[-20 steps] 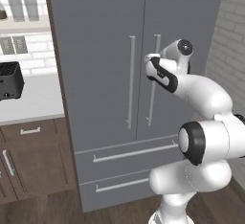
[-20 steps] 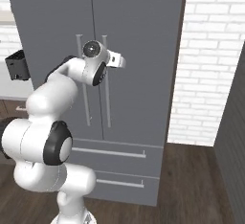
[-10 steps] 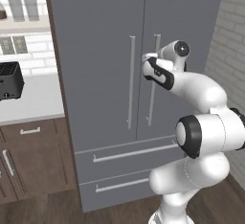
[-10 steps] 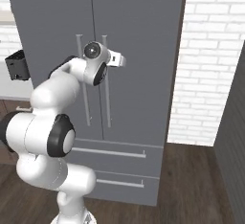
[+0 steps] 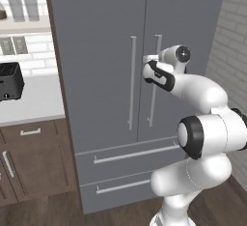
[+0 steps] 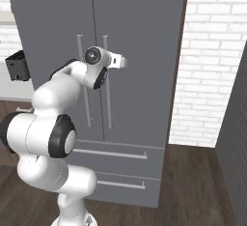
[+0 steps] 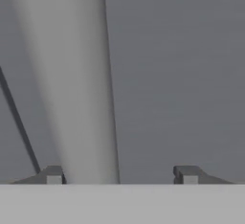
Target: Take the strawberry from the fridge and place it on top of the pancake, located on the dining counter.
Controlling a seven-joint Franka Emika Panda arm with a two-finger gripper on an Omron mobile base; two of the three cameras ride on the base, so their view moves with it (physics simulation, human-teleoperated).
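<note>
The fridge (image 5: 101,75) stands tall and grey with both doors closed. My gripper (image 5: 150,57) is at chest height against the right door's long vertical handle (image 5: 151,104). In the hand view the handle (image 7: 76,84) runs as a pale bar between my fingertips (image 7: 52,175), close to the left one and with a gap to the right one. The gripper (image 7: 119,175) is open around the bar. From the right base the gripper (image 6: 121,62) is at the right door's handle. The strawberry is hidden. The pancake and the dining counter are out of view.
Two drawers (image 5: 130,155) sit below the fridge doors. To the left a black toaster (image 5: 10,81) stands on a white counter (image 5: 34,102) over brown cabinets (image 5: 29,162). A white brick wall (image 6: 212,75) closes off the right side.
The hand has edged a little closer in on the right door's handle. Both fridge doors have stayed closed.
</note>
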